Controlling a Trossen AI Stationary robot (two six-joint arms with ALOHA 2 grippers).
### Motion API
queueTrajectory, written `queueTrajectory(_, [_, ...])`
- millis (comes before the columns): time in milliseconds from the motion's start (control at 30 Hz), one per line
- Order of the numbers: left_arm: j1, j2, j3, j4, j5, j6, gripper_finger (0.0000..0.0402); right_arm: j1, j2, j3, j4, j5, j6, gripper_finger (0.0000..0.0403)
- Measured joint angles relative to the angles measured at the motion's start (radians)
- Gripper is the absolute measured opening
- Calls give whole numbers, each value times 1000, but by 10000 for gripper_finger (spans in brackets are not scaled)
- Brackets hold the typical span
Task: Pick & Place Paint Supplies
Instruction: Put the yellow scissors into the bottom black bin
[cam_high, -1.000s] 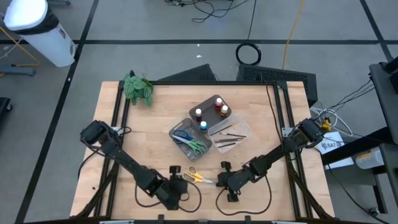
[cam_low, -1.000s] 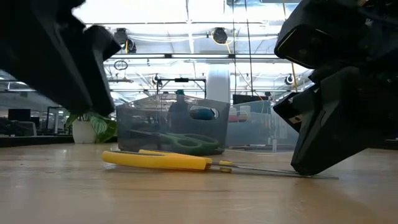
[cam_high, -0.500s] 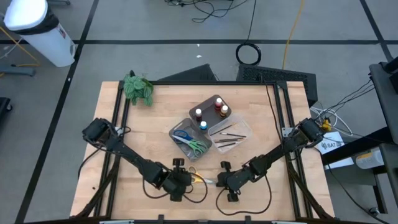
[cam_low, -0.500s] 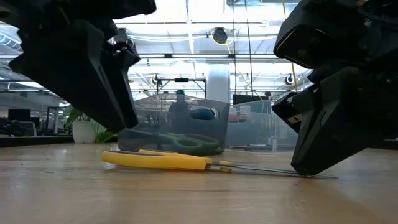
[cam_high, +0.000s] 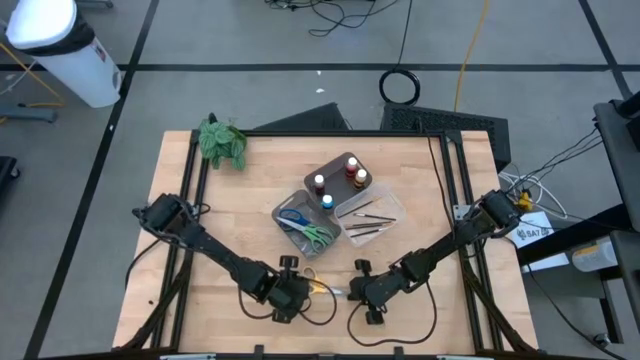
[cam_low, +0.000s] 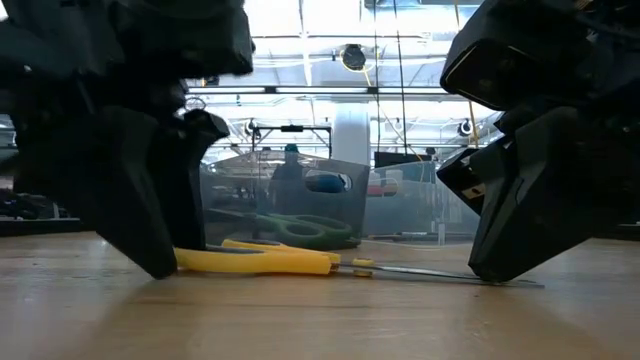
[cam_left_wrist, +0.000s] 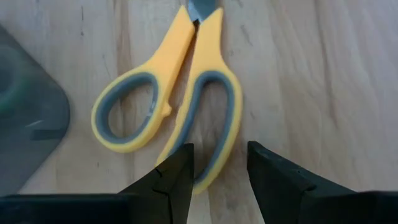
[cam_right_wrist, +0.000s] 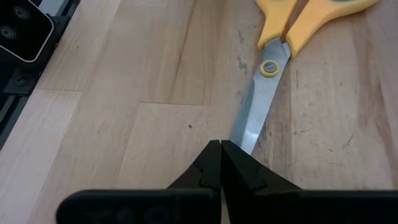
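Observation:
Yellow-handled scissors (cam_high: 318, 287) lie flat on the wooden table near its near edge, also seen in the low view (cam_low: 270, 260). My left gripper (cam_left_wrist: 221, 165) is open and down at the table. Its fingers stand on either side of the end of the larger handle loop (cam_left_wrist: 208, 155). My right gripper (cam_right_wrist: 221, 149) is shut at the blades' tip. Green and blue scissors lie in a grey tray (cam_high: 305, 228). Paint bottles stand in a dark tray (cam_high: 340, 178). Brushes lie in a clear tray (cam_high: 368, 215). My left gripper comes down over the larger loop's free end (cam_left_wrist: 200, 180) from above; I cannot tell whether a finger touches it. My right gripper has its shut fingertips (cam_right_wrist: 214, 155) down at the tip of the blades (cam_right_wrist: 249, 134), slanting from above. The blade tip runs under them, and the scissors stay flat on the table.
A green plant (cam_high: 222, 142) stands at the far left corner. The three trays sit mid-table, beyond the scissors. Black rails (cam_high: 190, 200) run along the left and right sides. Bare wood lies between the trays and the near edge.
My left gripper has moved toward the table's right and come down to the table at the handle end of the yellow scissors. The scissors have not moved.

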Motion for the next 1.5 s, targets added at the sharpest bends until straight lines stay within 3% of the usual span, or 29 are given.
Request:
queueTrajectory(300, [22,40,6,7,32,9,148,0,0,0,4,-3,-4,0])
queueTrajectory(400, [24,41,5,3,40,11,106,0,0,0,4,-3,-3,0])
queueTrajectory(500, [26,42,3,-1,53,-2,33,0,0,0,4,-3,-3,0])
queueTrajectory(567, [31,42,-4,5,59,-40,12,0,0,0,4,-3,-4,0])
queueTrajectory(867, [18,43,-6,-20,40,-71,4,0,-28,0,48,-5,-40,0])
queueTrajectory(1100, [-13,0,-12,-25,-19,-87,2,22,-170,-6,24,-7,-92,0])
queueTrajectory(1500, [-87,-173,-11,-42,-183,-106,1,161,-414,-2,53,185,-189,0])
